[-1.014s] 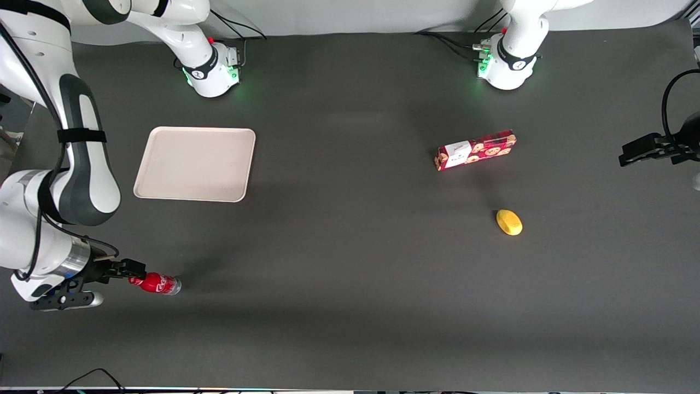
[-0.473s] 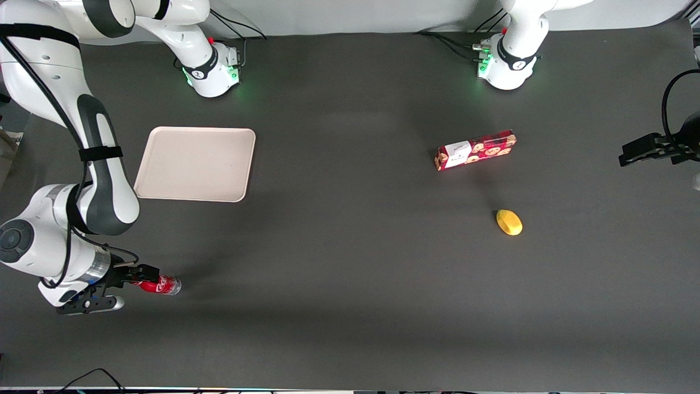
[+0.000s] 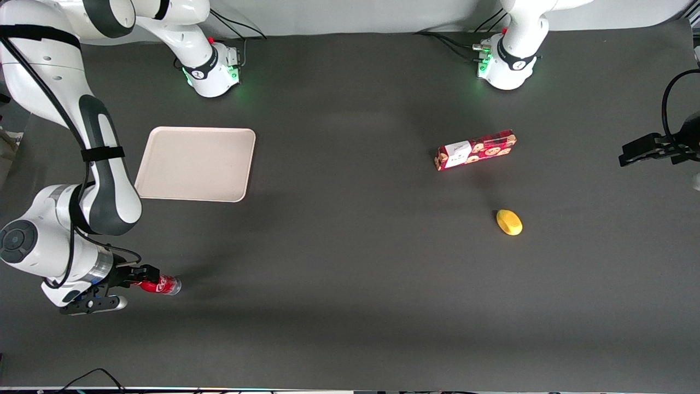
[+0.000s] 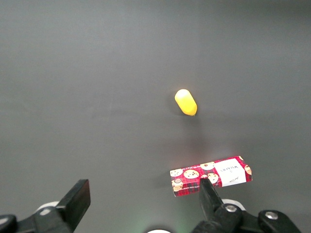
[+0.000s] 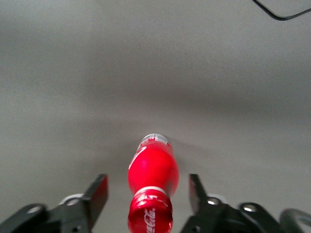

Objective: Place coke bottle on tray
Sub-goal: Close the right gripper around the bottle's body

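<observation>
Red coke bottle (image 3: 160, 285) stands upright on the dark desk (image 3: 350, 284), nearer the front camera than the tray (image 3: 195, 163) and well apart from it. Gripper (image 3: 143, 276) is at the bottle's cap end, w/ fingers (image 5: 96, 192) spread wide, one on each side of the bottle's neck, not touching it and holding nothing. Tray lies flat on the desk.
</observation>
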Controlling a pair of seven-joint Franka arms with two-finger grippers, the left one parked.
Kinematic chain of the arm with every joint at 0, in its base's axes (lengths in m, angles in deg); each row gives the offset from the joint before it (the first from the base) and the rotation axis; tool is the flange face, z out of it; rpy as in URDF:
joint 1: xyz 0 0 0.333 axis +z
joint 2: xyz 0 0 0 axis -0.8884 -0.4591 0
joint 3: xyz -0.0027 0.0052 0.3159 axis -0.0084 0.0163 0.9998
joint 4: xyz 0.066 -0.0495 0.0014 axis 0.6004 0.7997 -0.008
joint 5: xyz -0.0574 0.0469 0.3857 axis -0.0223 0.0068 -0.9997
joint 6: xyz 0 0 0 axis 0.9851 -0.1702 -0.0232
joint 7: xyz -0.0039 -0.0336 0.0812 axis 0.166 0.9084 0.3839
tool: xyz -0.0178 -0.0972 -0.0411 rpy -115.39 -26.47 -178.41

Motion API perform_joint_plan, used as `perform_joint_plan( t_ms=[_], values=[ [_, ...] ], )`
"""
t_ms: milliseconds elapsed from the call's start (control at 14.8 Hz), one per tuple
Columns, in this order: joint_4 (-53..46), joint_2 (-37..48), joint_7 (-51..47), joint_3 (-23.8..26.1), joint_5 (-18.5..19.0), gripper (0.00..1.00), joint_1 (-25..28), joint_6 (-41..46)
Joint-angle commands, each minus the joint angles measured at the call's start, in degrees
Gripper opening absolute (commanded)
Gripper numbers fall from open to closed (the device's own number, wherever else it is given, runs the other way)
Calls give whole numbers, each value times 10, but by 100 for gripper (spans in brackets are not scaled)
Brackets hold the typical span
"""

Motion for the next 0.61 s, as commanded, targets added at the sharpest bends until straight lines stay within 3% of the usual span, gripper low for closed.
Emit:
perform_joint_plan(
  t_ms=[0, 135, 203, 270, 541],
  values=[
    [3, 3, 8, 9, 10, 48, -8, -5],
    [2, 4, 7, 9, 10, 24, -8, -3],
    [2, 5, 4, 9, 10, 8, -8, -3],
    [2, 9, 3, 8, 10, 0, -8, -1],
    [1, 42, 3, 8, 9, 0, -20, 44]
  ],
)
